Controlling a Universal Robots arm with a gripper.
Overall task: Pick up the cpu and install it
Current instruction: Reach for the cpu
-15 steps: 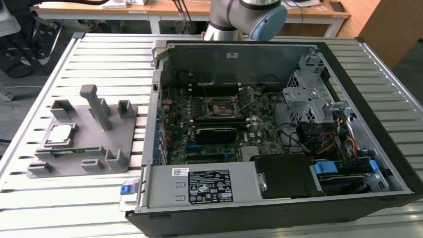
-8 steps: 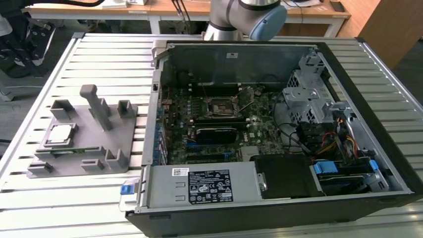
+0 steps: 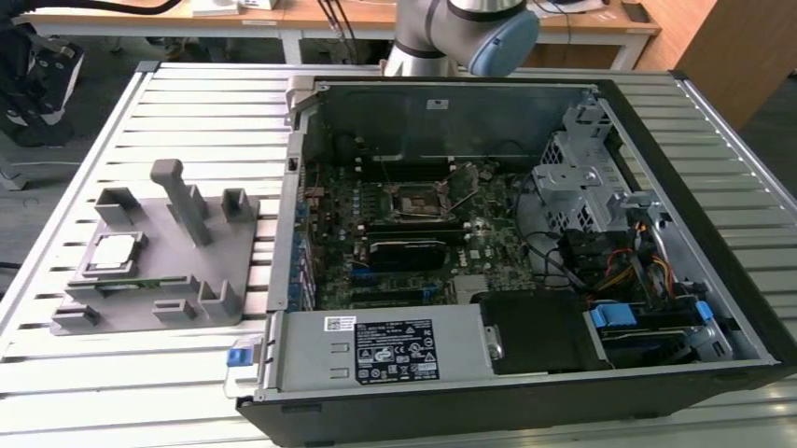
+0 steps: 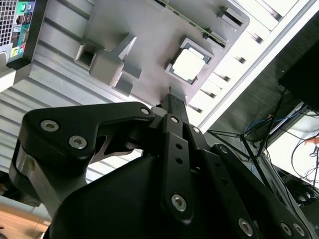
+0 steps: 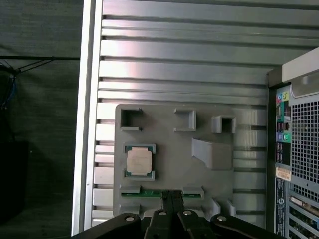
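Exterior view: cpu (image 3: 116, 250) lying flat in a pocket of the grey fixture (image 3: 174, 271), close to the surface (image 3: 187, 93) edge on the exterior view's left, outside the computer case (image 3: 524, 411).

First wrist view: gripper (image 5: 172, 195) clenched tight on nothing, up over the fixture's edge, cpu off to one side, apart.

Second wrist view: cpu out past the tips, not touched.

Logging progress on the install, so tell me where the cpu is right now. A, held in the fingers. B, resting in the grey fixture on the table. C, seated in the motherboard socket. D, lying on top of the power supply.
B: the cpu sits in a pocket of the grey fixture, and the fingers are shut with nothing between them.
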